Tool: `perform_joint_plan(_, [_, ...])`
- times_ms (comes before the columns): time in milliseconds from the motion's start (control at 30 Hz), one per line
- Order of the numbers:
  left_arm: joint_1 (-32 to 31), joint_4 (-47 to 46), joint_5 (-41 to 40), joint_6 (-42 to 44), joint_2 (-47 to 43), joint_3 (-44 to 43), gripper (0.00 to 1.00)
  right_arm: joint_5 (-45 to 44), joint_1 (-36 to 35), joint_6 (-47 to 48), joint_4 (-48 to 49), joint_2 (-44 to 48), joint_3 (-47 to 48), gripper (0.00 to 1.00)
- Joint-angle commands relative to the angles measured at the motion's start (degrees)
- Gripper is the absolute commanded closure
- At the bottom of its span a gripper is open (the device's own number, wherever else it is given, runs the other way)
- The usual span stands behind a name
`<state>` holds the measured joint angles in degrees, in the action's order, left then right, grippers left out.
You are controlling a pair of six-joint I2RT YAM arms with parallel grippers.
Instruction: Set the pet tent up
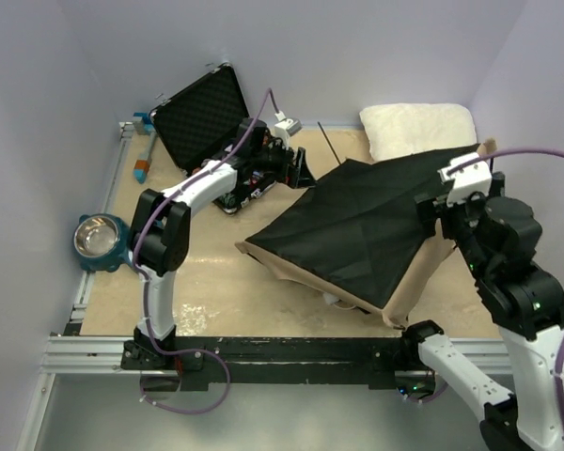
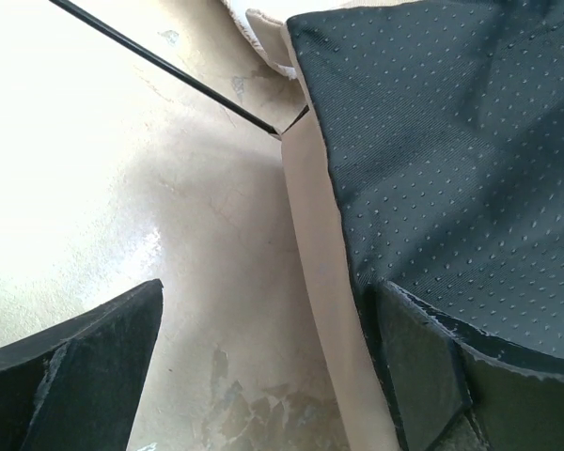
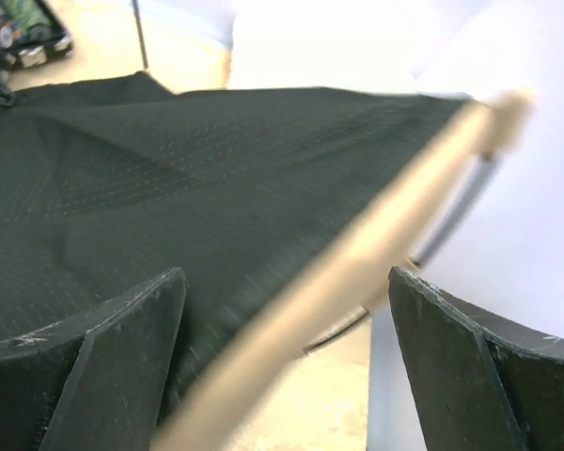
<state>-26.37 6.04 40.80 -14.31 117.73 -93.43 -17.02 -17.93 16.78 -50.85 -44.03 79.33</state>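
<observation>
Where lilac walls [image 1: 376, 47] ring the tabletop [image 1: 216, 282], tent [image 1: 357, 225] lies.

A tan canvas pet tent [image 1: 357, 225] lies right of the middle of the pale wooden table [image 1: 207, 282], tilted, with its black floor panel uppermost. Behind it, in the far right corner, rests a white fluffy pillow [image 1: 418, 127], just against the tent's far edge. An open black hard case [image 1: 202, 117] stands at the far left. The left gripper [image 2: 271, 287] sits between case and tent, at the tent's far left corner, where a thin dark pole [image 2: 169, 70] juts out towards the back. The right gripper [image 3: 284, 274] straddles the tent's right edge. A round metal bowl [image 1: 99, 240] sits at the table's left edge.
</observation>
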Motion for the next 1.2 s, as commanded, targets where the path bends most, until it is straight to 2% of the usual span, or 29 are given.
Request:
perform_joint_plan(0, [-0.4,-2.6,0.2,-2.9,3.2,-3.8,0.0,-5.6,0.2,1.4,-2.5,2.5,-0.7,0.08])
perform_joint_plan(100, [-1.7,-5.0,4.4,-6.2,5.7,-5.9,0.0,-5.1,0.2,4.5,-2.5,6.3,-4.3,0.09])
perform_joint_plan(267, [-3.0,-13.3,12.8,-15.8,8.7,-5.5,0.0,-6.0,0.2,8.1,-3.4,9.6,-8.1,0.16])
perform_joint_plan(433, [-3.5,-35.9,22.1,-34.4,10.1,1.3,0.02,-6.4,0.2,8.1,-3.9,9.5,-8.0,0.19])
perform_joint_plan(500, [-4.0,-43.2,24.1,-39.9,10.3,2.5,0.16,-6.2,0.2,7.8,-3.7,9.1,-7.7,0.2])
perform_joint_plan(533, [-4.2,-46.0,24.9,-41.8,10.3,2.9,0.27,-6.1,0.1,7.7,-3.4,8.8,-7.5,0.2])
perform_joint_plan(567, [-4.2,-48.0,25.3,-43.8,10.1,3.2,0.43,-6.1,0.2,7.6,-2.9,8.6,-7.4,0.2])
perform_joint_plan(600, [-4.0,-50.4,25.9,-45.9,9.6,4.0,0.74,-5.8,0.2,7.5,-2.3,8.3,-7.2,0.19])
perform_joint_plan(633, [-3.5,-52.8,25.9,-46.9,8.5,5.3,0.98,-5.4,0.1,7.3,-1.7,8.1,-6.8,0.18])
perform_joint_plan(767, [4.1,-52.7,17.8,-47.2,-2.0,14.6,1.0,-0.8,0.1,6.7,2.8,5.3,-3.1,0.07])
perform_joint_plan(867, [13.7,-49.9,8.6,-47.5,-13.1,24.7,1.0,5.2,0.2,5.6,8.2,2.5,2.6,0.02])
perform_joint_plan(967, [18.2,-40.0,-1.0,-46.1,-21.6,34.2,1.0,10.0,0.2,5.6,14.2,-1.5,7.1,0.01])
perform_joint_plan(1033, [16.0,-36.5,-3.4,-43.5,-29.0,40.0,1.0,13.5,0.2,5.3,16.1,-4.6,9.9,0.02])
perform_joint_plan(1167, [4.3,-28.0,-16.2,-42.9,-38.7,46.4,1.0,19.6,0.2,1.4,11.8,-10.2,15.0,0.02])
